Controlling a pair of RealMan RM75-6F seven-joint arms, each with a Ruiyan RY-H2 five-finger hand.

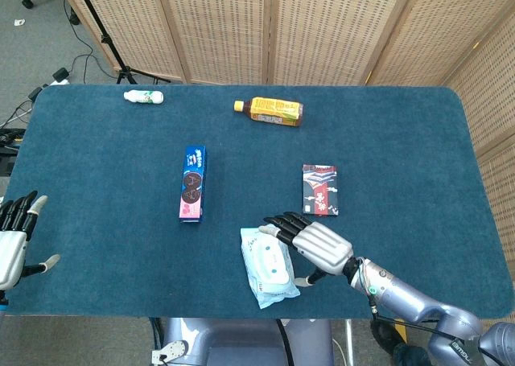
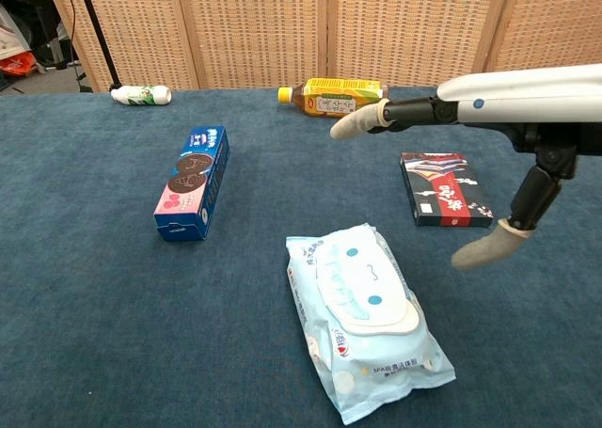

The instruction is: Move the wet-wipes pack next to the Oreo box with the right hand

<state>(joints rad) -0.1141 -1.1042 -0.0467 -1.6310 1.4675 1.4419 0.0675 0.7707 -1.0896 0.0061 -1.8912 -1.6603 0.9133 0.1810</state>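
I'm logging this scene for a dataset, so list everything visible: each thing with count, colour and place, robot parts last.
wet-wipes pack: one, pale blue, near table edge, lying flat
Oreo box: one, blue and pink, centre-left, lying flat
dark packet: one, black, red and white, right of centre
tea bottle: one, yellow-orange, far side, on its side
small bottle: one, white and green, far left, on its side
table: one, dark blue cloth
screens: tan wicker, behind table
left hand: silver and black, near-left edge, holding nothing
right hand: silver and black, beside pack's right edge, fingers spread
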